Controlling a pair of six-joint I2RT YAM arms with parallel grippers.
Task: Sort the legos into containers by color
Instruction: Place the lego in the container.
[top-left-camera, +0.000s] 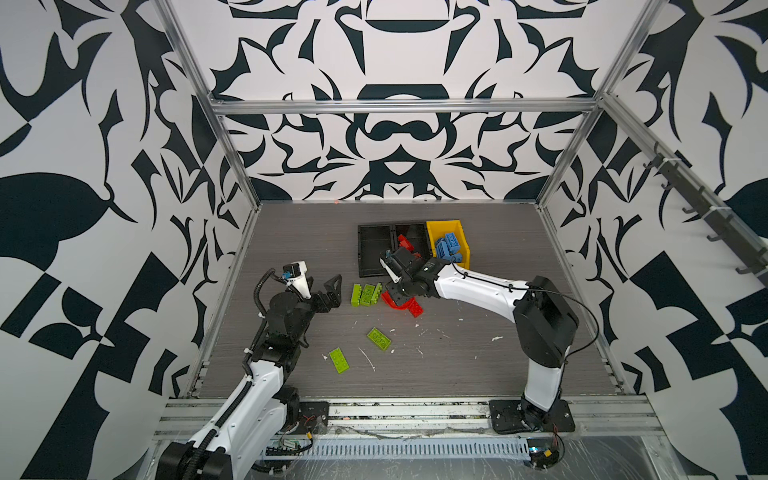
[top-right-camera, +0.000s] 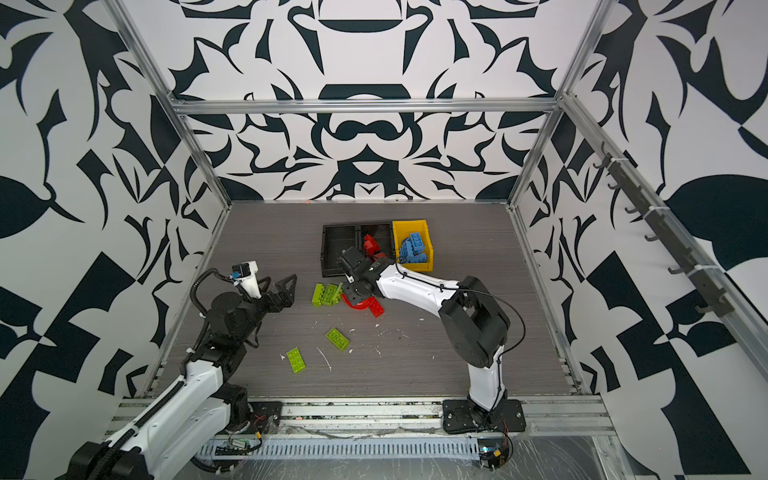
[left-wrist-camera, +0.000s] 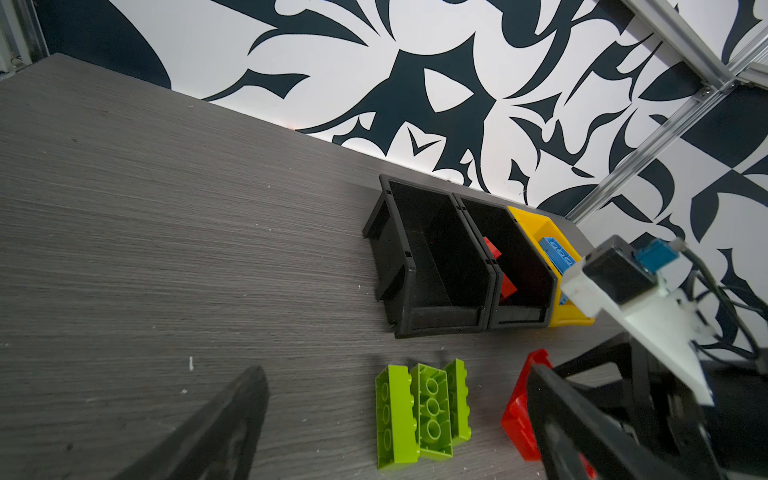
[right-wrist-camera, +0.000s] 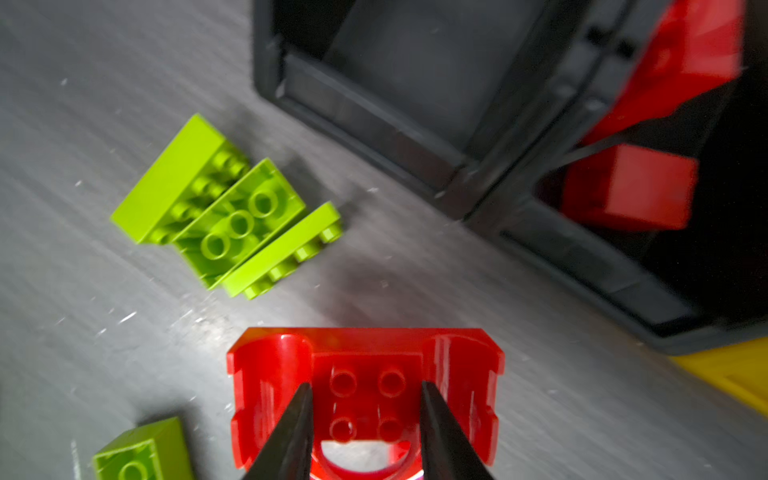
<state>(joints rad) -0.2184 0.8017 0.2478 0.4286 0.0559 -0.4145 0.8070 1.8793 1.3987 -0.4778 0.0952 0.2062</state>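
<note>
In both top views the left claw (top-left-camera: 332, 295) hangs with its jaws wide apart beside three lime bricks (top-left-camera: 365, 294) bunched on the desk (top-left-camera: 478, 365). A flat green brick (top-left-camera: 379, 337) lies nearer the front.

The left wrist view shows a black bin (left-wrist-camera: 440, 322), a second black bin (left-wrist-camera: 519, 313) holding red bricks (left-wrist-camera: 505, 286), and a yellow bin (left-wrist-camera: 525, 216) holding blue bricks (left-wrist-camera: 559, 253).

In the right wrist view the right claw (right-wrist-camera: 365, 384) is clamped on the red arch piece (right-wrist-camera: 270, 374), just in front of the black bins.
</note>
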